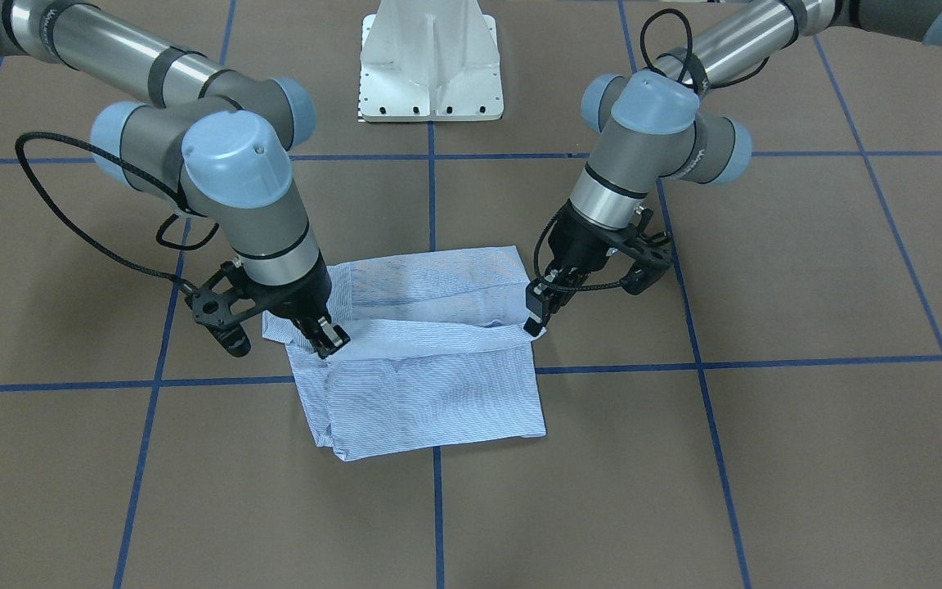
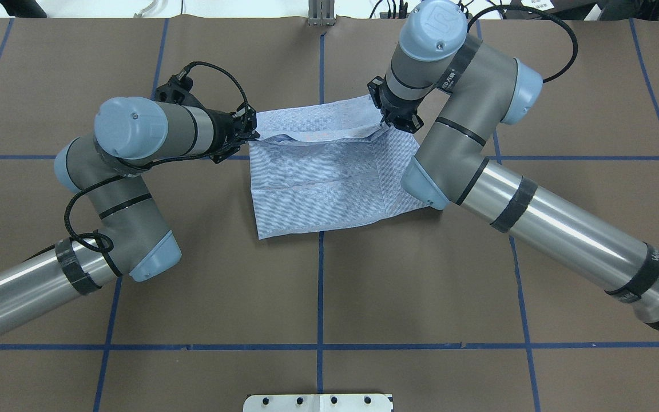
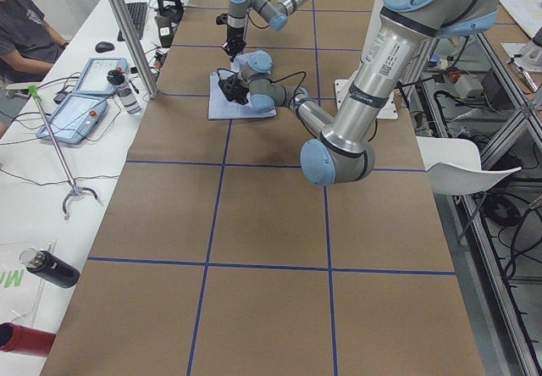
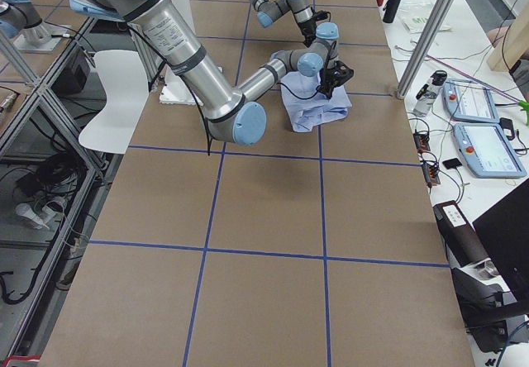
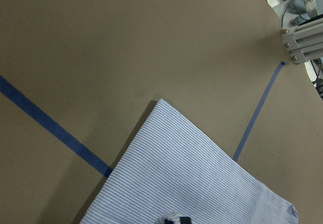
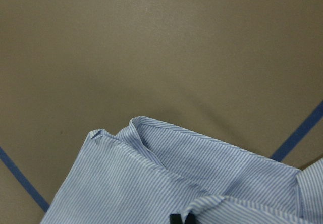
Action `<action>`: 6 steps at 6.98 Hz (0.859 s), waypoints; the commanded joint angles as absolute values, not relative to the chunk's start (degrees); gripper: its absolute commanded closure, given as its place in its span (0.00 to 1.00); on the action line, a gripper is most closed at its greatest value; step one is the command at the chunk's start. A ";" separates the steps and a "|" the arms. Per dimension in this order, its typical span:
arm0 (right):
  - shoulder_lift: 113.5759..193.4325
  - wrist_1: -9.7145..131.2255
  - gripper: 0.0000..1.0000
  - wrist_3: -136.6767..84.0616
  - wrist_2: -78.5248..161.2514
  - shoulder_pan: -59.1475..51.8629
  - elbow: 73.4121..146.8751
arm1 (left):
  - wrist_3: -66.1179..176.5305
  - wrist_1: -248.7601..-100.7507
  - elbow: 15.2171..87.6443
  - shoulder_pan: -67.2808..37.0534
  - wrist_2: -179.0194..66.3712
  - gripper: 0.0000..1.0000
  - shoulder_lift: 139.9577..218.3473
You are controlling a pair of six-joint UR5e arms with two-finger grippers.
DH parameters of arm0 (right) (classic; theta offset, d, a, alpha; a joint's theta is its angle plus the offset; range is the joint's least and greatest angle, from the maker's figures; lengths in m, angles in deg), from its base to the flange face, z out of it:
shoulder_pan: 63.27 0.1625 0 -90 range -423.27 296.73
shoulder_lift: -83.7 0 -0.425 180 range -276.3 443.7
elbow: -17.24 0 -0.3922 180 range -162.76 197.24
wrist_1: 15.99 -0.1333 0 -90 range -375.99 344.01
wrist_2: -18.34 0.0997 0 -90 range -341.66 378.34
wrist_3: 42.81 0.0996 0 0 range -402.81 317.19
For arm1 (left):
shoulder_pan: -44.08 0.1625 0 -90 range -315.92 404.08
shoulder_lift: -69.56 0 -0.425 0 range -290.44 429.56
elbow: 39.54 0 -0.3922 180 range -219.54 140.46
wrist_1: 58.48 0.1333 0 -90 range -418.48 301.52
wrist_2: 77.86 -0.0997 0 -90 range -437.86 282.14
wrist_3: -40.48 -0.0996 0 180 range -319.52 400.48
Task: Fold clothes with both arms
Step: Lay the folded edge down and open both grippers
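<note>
Overhead exterior view. Left pincer (image 2: pixel 251 135) pressed shut on one end of a lifted fold edge of the light blue striped shirt (image 2: pixel 318 183); right pincer (image 2: pixel 388 121) pinching the other end. Shirt at mid tabletop (image 2: pixel 421 286), already reduced to a compact rectangle, sleeves out of sight. Apparently a late fold in hand: edge yet to be carried over, laid down, released. Brown paper surface with blue tape grid (image 2: pixel 321 286); alongside, a white desk (image 3: pixel 25 215) with control tablets (image 3: pixel 72 115), a seated person (image 3: pixel 25 29).
</note>
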State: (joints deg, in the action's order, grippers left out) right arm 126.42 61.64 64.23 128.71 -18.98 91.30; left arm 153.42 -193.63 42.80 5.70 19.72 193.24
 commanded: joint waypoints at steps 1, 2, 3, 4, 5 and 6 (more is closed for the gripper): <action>122.02 53.42 1.00 62.93 128.64 -18.10 79.43 | 153.42 -201.78 32.94 5.24 19.09 1.00 195.84; 120.45 49.53 0.60 62.84 128.56 -17.84 73.81 | 153.07 -203.57 30.45 4.54 17.95 0.75 196.03; 116.43 49.05 0.01 62.57 128.64 -17.57 68.88 | 148.71 -203.84 29.38 3.84 17.86 0.47 195.95; 114.65 49.05 0.00 62.49 128.64 -17.31 66.91 | 148.23 -204.28 28.76 3.13 17.94 0.43 195.94; 114.46 49.05 0.00 61.53 129.69 -15.22 66.72 | 148.06 -204.29 28.84 1.82 18.12 0.42 195.94; 114.46 49.13 0.00 58.73 131.70 -13.02 66.63 | 146.49 -204.37 29.10 0.76 18.38 0.42 195.94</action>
